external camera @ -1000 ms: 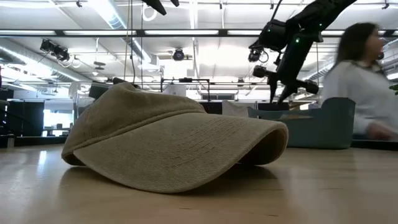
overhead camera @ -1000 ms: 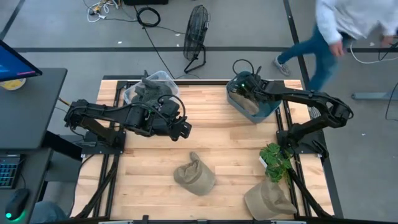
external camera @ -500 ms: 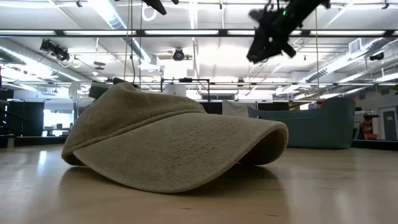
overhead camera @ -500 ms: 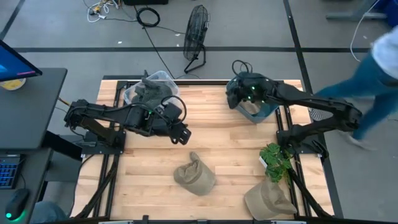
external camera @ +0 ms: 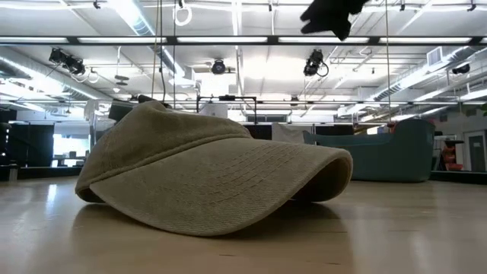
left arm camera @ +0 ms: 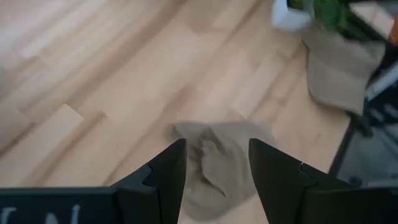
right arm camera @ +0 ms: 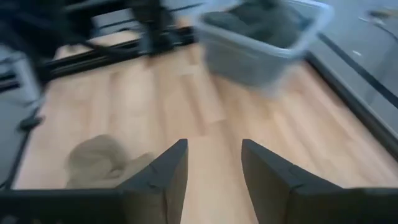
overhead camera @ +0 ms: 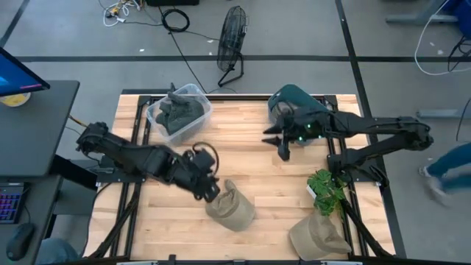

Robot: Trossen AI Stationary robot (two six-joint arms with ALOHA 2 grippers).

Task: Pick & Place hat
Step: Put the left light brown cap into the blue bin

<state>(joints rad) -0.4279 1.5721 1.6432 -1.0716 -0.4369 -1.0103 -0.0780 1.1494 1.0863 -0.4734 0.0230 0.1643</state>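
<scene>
A crumpled tan hat (overhead camera: 231, 209) lies on the wooden table near its middle front. It also shows in the left wrist view (left arm camera: 216, 163) and the right wrist view (right arm camera: 102, 159). A second tan hat (overhead camera: 317, 237) lies at the front right corner. A tan hat (external camera: 205, 176) fills the low view, resting on its brim and rim. My left gripper (overhead camera: 211, 191) is open, just left of the middle hat, its fingers (left arm camera: 163, 177) pointing at it. My right gripper (overhead camera: 282, 146) is open and empty above the table, beside the teal bin (overhead camera: 296, 101).
A clear bin (overhead camera: 179, 110) with dark hats stands at the back left. It also shows in the right wrist view (right arm camera: 261, 38). A potted plant (overhead camera: 324, 190) stands at the right edge. A fan (overhead camera: 232, 38) stands on the floor behind the table.
My left gripper has gone from beside the clear bin toward the table's near edge and the middle hat, still high above the table. My right gripper has come out of the teal bin toward the table's middle and near side. A person behind the table has walked off to the right.
</scene>
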